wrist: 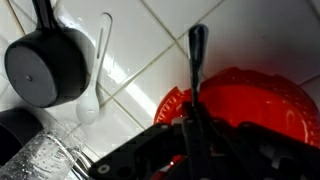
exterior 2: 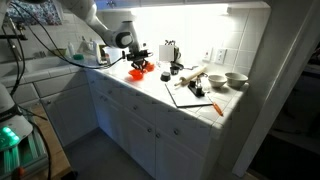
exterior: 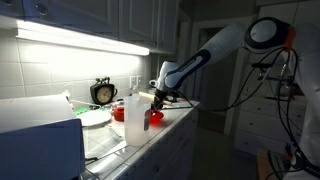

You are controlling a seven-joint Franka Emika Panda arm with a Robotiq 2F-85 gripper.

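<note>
Beneath the gripper [wrist: 193, 125] sits a red bowl [wrist: 262, 100]; the jaws are clamped on a slim black utensil [wrist: 197, 55], so the grasp is done and the utensil is not yet set down.

We are seeing bare tile [wrist: 150, 45] lying open between the red bowl [wrist: 250, 100] and the black cup [wrist: 45, 65]. A white spoon [wrist: 93, 100] and a clear glass [wrist: 40, 160] are crowding that side, the black handle [wrist: 197, 55] is rising from the bowl, and a tall white jug [exterior: 133, 110] is standing just beside it.
</note>
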